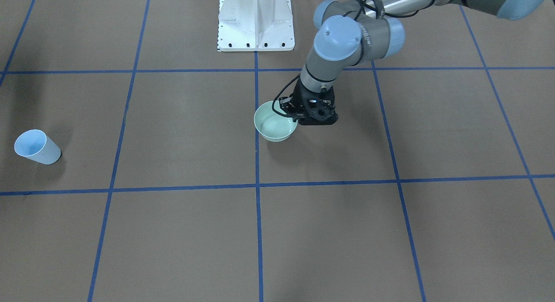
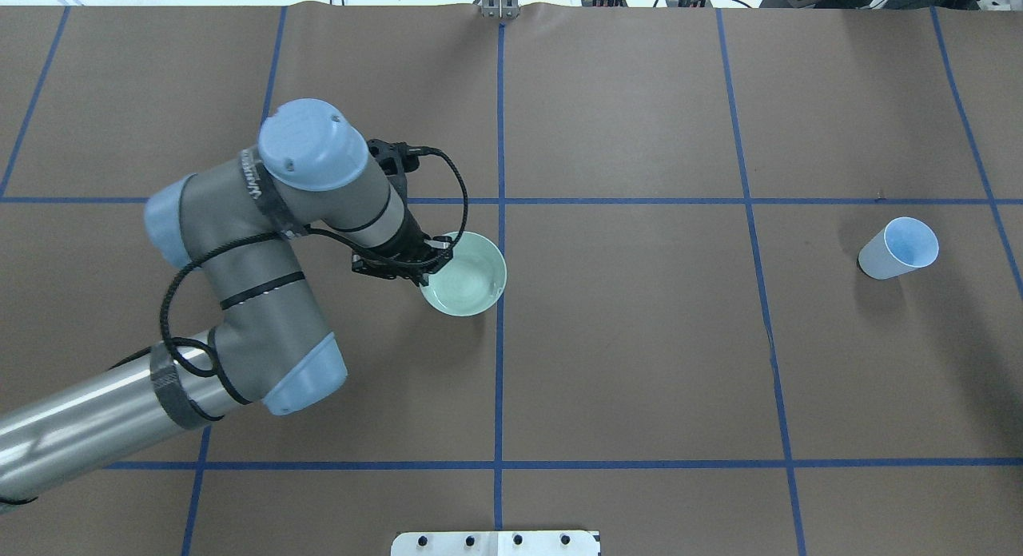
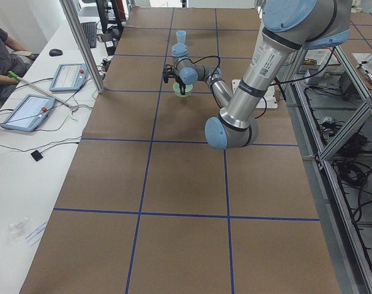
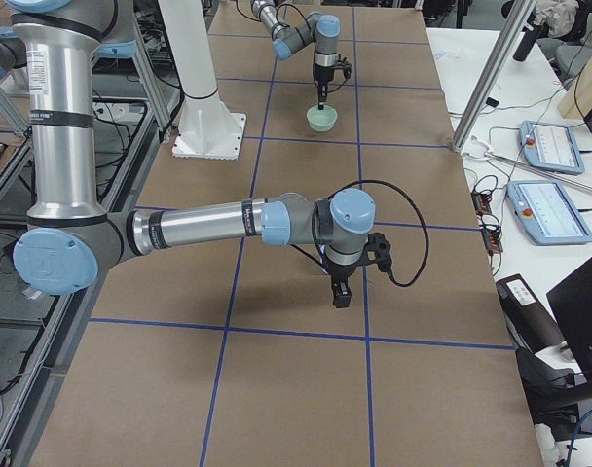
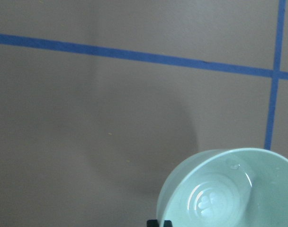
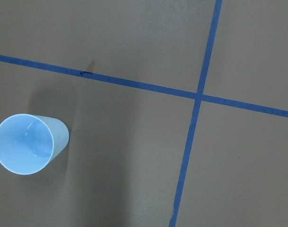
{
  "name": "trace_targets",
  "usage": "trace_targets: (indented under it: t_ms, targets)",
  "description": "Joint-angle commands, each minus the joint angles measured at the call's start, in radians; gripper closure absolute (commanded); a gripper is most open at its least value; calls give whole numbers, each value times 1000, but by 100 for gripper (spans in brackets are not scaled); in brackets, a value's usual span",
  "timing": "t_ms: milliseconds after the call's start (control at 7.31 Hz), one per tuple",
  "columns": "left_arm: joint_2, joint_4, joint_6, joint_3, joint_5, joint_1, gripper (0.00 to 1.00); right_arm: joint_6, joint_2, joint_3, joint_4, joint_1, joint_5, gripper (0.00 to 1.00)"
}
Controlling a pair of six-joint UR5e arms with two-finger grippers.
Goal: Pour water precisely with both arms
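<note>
The left arm (image 2: pixel 272 300) is reaching in from the table's (image 2: pixel 639 364) near left corner and is pointing the left gripper (image 2: pixel 425 276) straight down at a pale green bowl (image 1: pixel 274 137). The bowl is held upright above the table about midway between the left and right edges, just left of the blue tape line (image 2: pixel 500 140) running from the near edge to the far edge. In the wrist view the two black fingertips (image 5: pixel 152 223) are standing close together, one on either side of the bowl's wall, so the pincer is clenching the rim on the side facing the left edge. No water is showing in the bottom of the bowl, only faint whitish rings and glints. A light blue cup (image 6: pixel 25 144) is standing upright near the right edge, well apart from the bowl. The right arm (image 4: pixel 208 226) is stretching out over the table with the right gripper (image 4: pixel 341 292) hanging tip-down; whether it is released or clenched I cannot tell
</note>
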Motion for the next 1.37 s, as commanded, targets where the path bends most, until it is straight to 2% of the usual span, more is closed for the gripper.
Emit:
trace_targets:
  t_ms: [0, 1094, 1231]
  targets:
    - [-71, 7, -22, 77, 35, 50, 100, 0, 1, -1, 0, -2, -2, 1]
    - [-63, -11, -22, 92, 35, 46, 100, 0, 1, -4, 0, -2, -2, 1]
    - [-61, -11, -22, 95, 35, 47, 40, 0, 1, -4, 0, -2, -2, 1]
